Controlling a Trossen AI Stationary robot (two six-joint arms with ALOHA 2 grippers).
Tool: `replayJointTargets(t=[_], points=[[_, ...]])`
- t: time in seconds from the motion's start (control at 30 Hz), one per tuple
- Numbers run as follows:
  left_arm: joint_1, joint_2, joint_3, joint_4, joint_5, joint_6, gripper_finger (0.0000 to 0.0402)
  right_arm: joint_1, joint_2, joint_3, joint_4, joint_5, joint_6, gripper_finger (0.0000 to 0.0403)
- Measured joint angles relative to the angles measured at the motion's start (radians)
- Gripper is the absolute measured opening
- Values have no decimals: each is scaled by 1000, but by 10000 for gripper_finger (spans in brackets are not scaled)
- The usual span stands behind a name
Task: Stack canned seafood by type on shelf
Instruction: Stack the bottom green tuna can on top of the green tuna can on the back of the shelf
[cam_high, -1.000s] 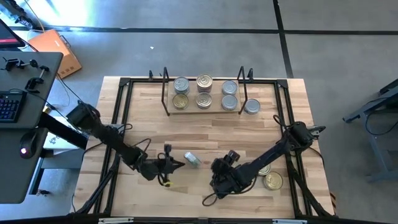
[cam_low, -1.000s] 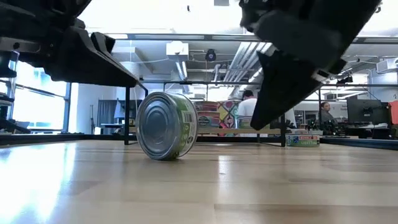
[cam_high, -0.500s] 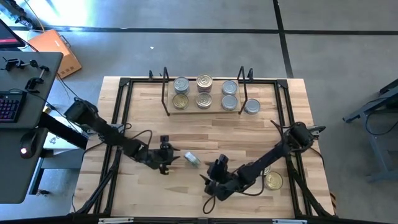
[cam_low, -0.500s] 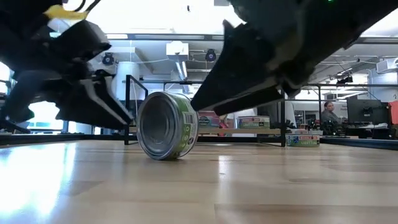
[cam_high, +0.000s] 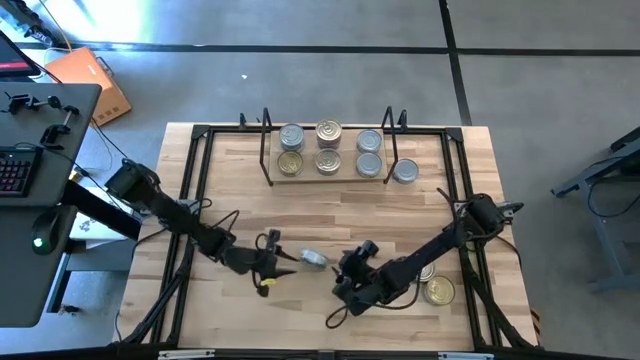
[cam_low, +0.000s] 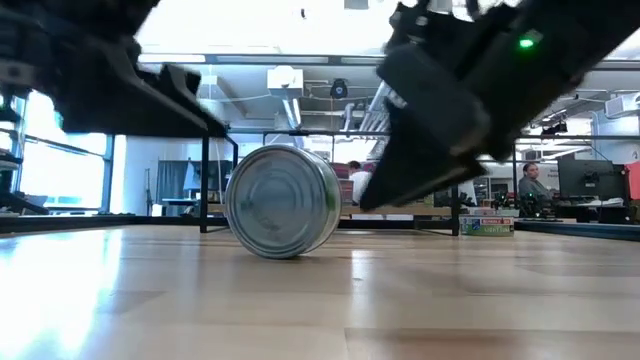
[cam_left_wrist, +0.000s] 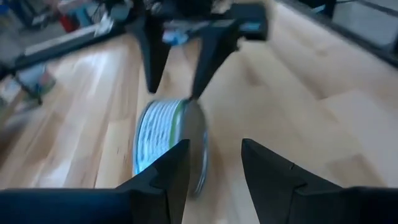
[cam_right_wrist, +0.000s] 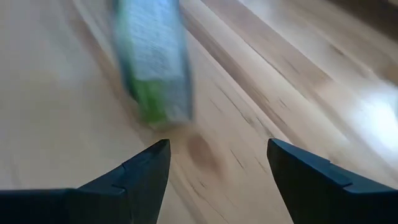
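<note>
Wooden tabletop (cam_high: 330, 215), near to far: green-label tin (cam_high: 313, 259) lies on its side at front centre, between both arms. Since 1 s ago it has rolled/turned, so its flat silver end now faces the low cam. Left gripper (cam_high: 287, 262) has opened from shut; fingers part-spread just beside the tin, not gripping. Right gripper (cam_high: 340, 271) spread, empty, near the tin's other side. Two gold tins (cam_high: 437, 289) at front right. Shelf (cam_high: 330, 178) at back holds six tins; one tin (cam_high: 405, 172) beside it. Likely meaning: pickup not secured; tin prob. needs re-grasp.
</note>
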Motion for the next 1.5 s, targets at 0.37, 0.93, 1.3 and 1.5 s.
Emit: replayJointTargets(t=[0.37,0.93,1.3,1.5], points=[[37,-34,3,-124,-29,-89,179,78,-17,0,-151,-18,173,263],[219,219,0,134,198,10,281,78,-17,1,-47,-21,67,263],[214,360,54,329,276,72,280,103,-17,1,34,-18,5,263],[194,360,84,333,287,72,280,101,-17,1,201,-20,-174,263]])
